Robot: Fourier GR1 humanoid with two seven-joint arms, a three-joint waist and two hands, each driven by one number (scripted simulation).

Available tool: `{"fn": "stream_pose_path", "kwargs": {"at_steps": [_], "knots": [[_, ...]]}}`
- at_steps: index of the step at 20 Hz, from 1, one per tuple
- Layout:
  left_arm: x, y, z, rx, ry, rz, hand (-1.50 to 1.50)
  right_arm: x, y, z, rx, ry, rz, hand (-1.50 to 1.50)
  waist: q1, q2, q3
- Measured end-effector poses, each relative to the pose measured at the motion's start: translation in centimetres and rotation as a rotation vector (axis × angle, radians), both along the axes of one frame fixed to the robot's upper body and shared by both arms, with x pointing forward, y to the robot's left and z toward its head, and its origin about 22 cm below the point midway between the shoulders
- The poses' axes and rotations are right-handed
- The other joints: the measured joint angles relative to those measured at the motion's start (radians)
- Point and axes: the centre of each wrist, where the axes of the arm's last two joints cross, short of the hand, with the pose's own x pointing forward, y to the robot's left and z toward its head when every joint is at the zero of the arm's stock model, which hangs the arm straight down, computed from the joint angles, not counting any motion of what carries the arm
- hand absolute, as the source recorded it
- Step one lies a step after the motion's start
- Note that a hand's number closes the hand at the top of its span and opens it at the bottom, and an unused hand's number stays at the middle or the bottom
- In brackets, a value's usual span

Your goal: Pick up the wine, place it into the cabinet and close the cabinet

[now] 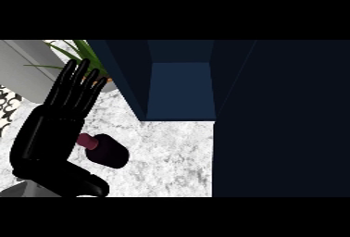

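On the desk's left side in the head view, the robot's left hand (51,127) shows large and black, rising from the near edge. Its fingers (75,85) are straight and close together, pointing toward the far edge, and they hold nothing. A bit of grey forearm (19,190) shows at the lower left corner.

The wine (109,152), a dark bottle with a maroon neck end, sits on the white speckled desk (171,157) just to the right of the hand. Its neck end points toward the palm and meets the hand's outline; whether they touch cannot be told, nor whether the bottle stands or lies.

Toward the far edge the dark blue cabinet (181,90) stands open, its inside a lighter blue. Its door (280,120) is a broad dark panel that covers the desk's right side. The wine is a short way in front of the cabinet's opening, to its left.

Green plant leaves (77,50) show behind the fingertips at the far left. The right hand does not appear.
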Motion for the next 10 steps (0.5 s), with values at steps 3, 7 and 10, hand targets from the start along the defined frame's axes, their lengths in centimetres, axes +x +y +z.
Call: {"fn": "stream_pose_path", "kwargs": {"at_steps": [3, 7, 10], "knots": [[-0.5, -0.4, 0.2, -0.002, 0.004, -0.004, -1.5, -0.1, 0.2, 0.1, 0.0, 0.004, 0.007, -1.5, 0.002, 0.0, 0.0], [-0.6, -1.2, 0.5, -0.005, 0.012, -0.006, -1.5, 0.0, 0.0, 0.8, -0.005, 0.011, 0.008, -1.5, 0.003, 0.0, 0.0], [-1.1, -1.3, 0.3, 0.001, 0.013, 0.0, -1.5, -0.4, -0.1, 1.0, -0.007, 0.009, 0.012, -1.5, 0.003, 0.0, 0.0]]}}
